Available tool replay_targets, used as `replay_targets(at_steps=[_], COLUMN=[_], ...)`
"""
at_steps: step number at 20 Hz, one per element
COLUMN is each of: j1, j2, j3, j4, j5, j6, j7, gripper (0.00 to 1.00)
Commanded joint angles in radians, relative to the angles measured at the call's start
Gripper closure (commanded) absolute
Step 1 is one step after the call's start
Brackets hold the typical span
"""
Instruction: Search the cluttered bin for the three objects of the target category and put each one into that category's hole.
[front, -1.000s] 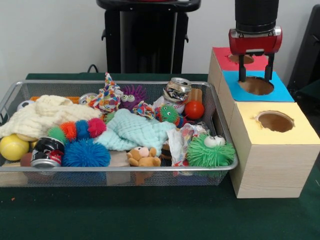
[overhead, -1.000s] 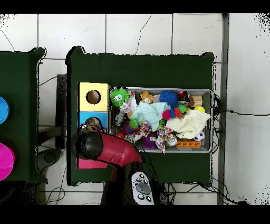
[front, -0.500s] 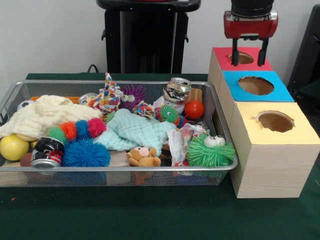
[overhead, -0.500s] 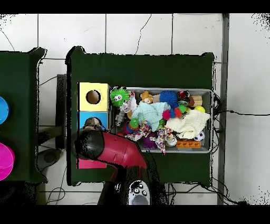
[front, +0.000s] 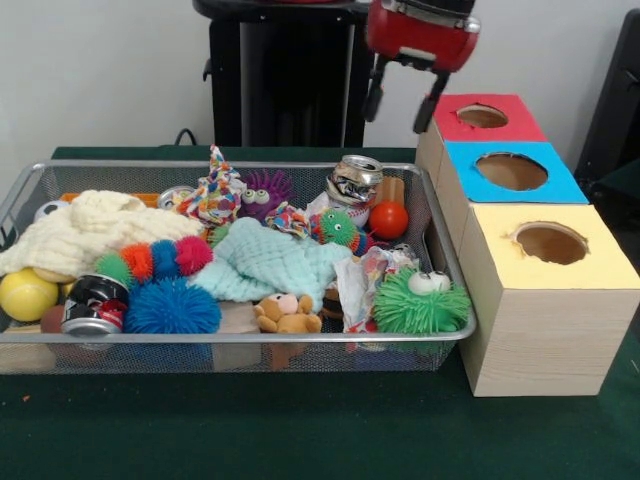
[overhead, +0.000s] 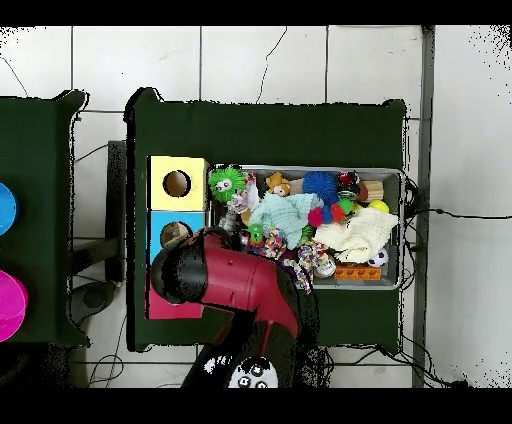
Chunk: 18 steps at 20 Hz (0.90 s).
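Front view, as you saw it: nearest you stood the pale wooden box with the yellow top and round hole (front: 552, 243), touching the right end of the silver wire-mesh bin (front: 230, 340). Along the bin's near edge lay, left to right, a yellow ball (front: 26, 294), a crushed red and black drink can (front: 93, 304), a blue spiky ball (front: 172, 307), a small tan teddy bear (front: 286, 313) and a green spiky ball with googly eyes (front: 420, 302). Mid-bin you found a mint-green knitted cloth (front: 270, 262) and a cream knitted cloth (front: 85, 229). Farther back sat a crushed silver can (front: 354, 181) and, just beside it, a red ball (front: 389, 219). Behind the yellow box came the blue-topped hole (front: 512, 171), then the red-topped hole (front: 482, 116). Farthest, the red and black gripper (front: 402, 99) hung tilted above the bin's far right corner, its two fingers spread wide and holding nothing.
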Motion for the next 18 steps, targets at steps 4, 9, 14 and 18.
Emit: replay_targets(at_steps=[4, 9, 14, 18], j1=[-0.114, -0.170, -0.228, -0.262], j2=[0.027, 0.076, 0.123, 0.180], j3=[-0.060, -0.053, -0.027, -0.026], j4=[-0.112, -0.089, -0.058, -0.046], j5=[-0.143, -0.178, -0.175, -0.161], j6=[-0.106, -0.236, -0.324, -0.432], j7=[0.090, 0.126, 0.151, 0.180], gripper=[0.00, 0.00, 0.00, 0.00])
